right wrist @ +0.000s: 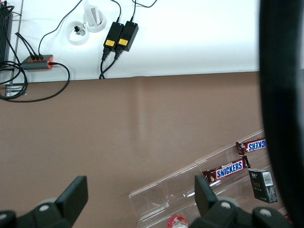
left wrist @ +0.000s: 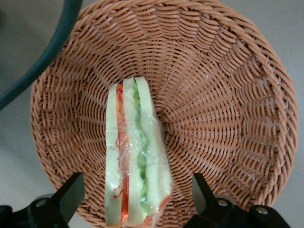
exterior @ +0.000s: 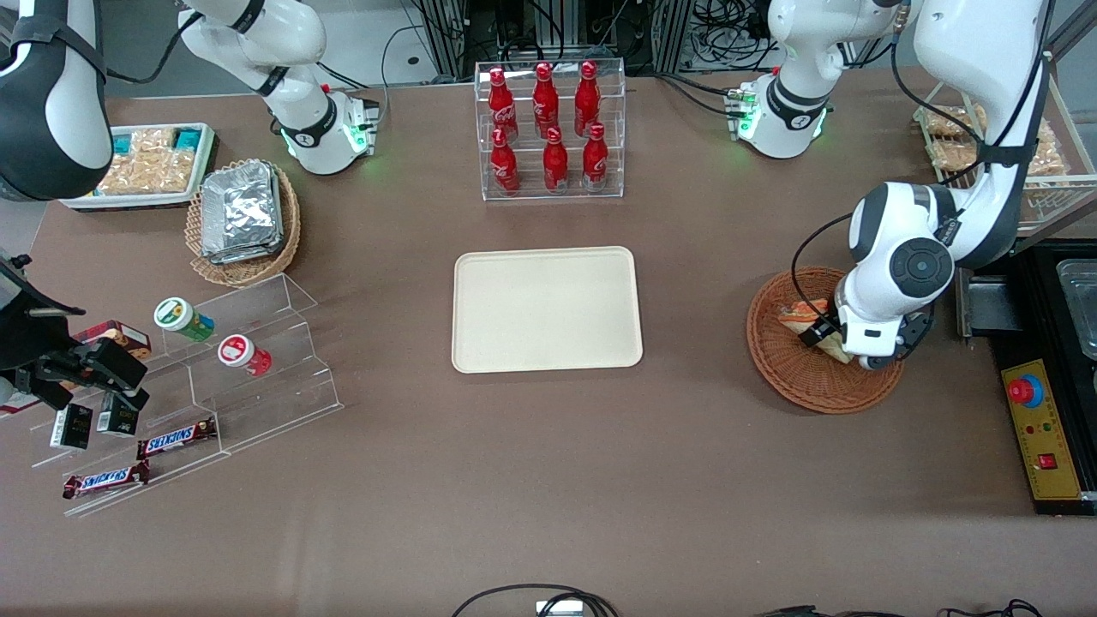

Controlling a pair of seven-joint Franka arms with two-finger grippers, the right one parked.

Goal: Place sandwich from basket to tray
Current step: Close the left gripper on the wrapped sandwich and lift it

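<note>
The sandwich point(exterior: 804, 314), a wrapped wedge of white bread with orange-red and green layers, lies in the reddish-brown wicker basket point(exterior: 801, 381) toward the working arm's end of the table. My left gripper point(exterior: 836, 344) hangs low over the basket, right above the sandwich. In the left wrist view the sandwich point(left wrist: 135, 161) lies on the basket weave point(left wrist: 223, 104). The gripper point(left wrist: 137, 194) is open, with one finger on each side of the sandwich's wide end and a gap at both. The cream-beige tray point(exterior: 547, 309) lies bare at the table's middle.
A clear rack of red bottles point(exterior: 549, 128) stands farther from the front camera than the tray. A tan basket with foil packs point(exterior: 242, 219), a white tray of snacks point(exterior: 151, 164) and a clear stepped shelf point(exterior: 214, 377) lie toward the parked arm's end. A yellow control box point(exterior: 1047, 428) sits beside the basket.
</note>
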